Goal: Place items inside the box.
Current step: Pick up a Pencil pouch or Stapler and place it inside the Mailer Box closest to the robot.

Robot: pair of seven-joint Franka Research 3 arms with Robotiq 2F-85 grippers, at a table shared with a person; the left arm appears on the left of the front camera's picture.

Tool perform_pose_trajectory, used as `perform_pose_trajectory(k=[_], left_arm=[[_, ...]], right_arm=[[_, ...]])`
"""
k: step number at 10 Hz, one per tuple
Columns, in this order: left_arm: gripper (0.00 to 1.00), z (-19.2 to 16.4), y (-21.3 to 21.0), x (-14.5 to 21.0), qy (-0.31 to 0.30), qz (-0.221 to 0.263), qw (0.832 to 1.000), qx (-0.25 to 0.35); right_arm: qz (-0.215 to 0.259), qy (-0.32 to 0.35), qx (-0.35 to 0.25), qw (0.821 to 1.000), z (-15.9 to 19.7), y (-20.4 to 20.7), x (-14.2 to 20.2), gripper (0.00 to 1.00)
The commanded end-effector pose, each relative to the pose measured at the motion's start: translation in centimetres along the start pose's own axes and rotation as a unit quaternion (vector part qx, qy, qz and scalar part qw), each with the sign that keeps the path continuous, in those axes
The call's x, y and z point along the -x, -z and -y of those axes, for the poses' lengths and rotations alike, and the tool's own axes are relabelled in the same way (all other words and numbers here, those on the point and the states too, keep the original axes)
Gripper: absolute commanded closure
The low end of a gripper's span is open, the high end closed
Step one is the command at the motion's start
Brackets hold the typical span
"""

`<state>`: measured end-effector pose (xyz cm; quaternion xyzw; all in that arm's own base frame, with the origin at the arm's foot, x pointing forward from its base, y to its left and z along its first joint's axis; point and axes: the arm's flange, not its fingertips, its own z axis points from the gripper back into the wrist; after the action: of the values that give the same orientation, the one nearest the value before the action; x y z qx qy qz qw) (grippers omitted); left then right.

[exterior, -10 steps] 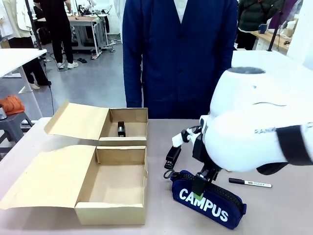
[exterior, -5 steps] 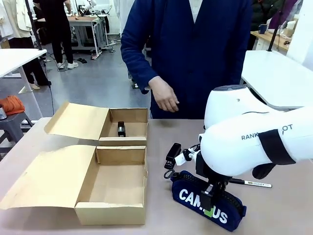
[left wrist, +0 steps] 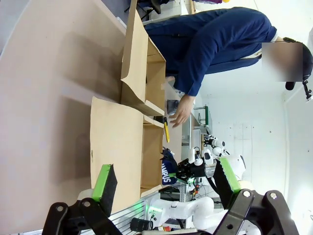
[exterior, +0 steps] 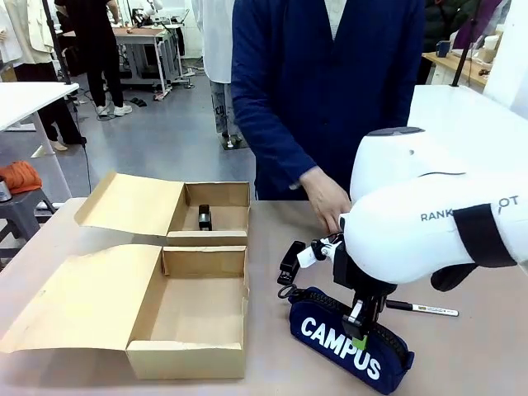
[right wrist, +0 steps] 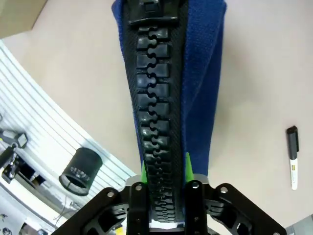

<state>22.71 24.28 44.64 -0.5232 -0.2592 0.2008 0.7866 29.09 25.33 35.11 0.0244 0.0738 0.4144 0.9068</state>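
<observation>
The navy "CAMPUS" pouch [exterior: 338, 342] lies on the table right of the box. My right gripper [exterior: 359, 332] comes down on its middle. In the right wrist view this gripper [right wrist: 165, 171] is shut on the black zip ridge of the pouch [right wrist: 195, 73]. The tan box [exterior: 202, 309] stands open with both flaps folded out to the left. A black stapler [exterior: 204, 218] sits in its smaller far compartment, and the larger near one holds nothing. A black marker pen [exterior: 422, 309] lies right of the pouch. My left gripper [left wrist: 165, 178] is open, far off to the left.
A person in a blue coat stands at the far side, one hand [exterior: 327, 202] down on the table behind my right arm. In the left wrist view a thin yellow item [left wrist: 166, 131], apparently the utility knife, lies by that hand [left wrist: 182, 108].
My right gripper came down onto the pouch's middle and shut on the zip. The person's hand reached out to the table.
</observation>
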Motion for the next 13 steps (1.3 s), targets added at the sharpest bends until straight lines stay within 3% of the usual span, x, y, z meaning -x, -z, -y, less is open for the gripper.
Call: perform_pose_trajectory(k=[1,13], left_arm=[[0.0,0.0,0.0,-0.1,0.009,0.004,1.0,0.01],[0.0,0.0,0.0,-0.1,0.009,0.004,1.0,0.01]], right_arm=[[0.009,0.003,-0.013,1.0,0.0,-0.3,0.9,1.0],[0.019,0.055,-0.046,0.997,-0.6,-3.8,3.8,1.0]])
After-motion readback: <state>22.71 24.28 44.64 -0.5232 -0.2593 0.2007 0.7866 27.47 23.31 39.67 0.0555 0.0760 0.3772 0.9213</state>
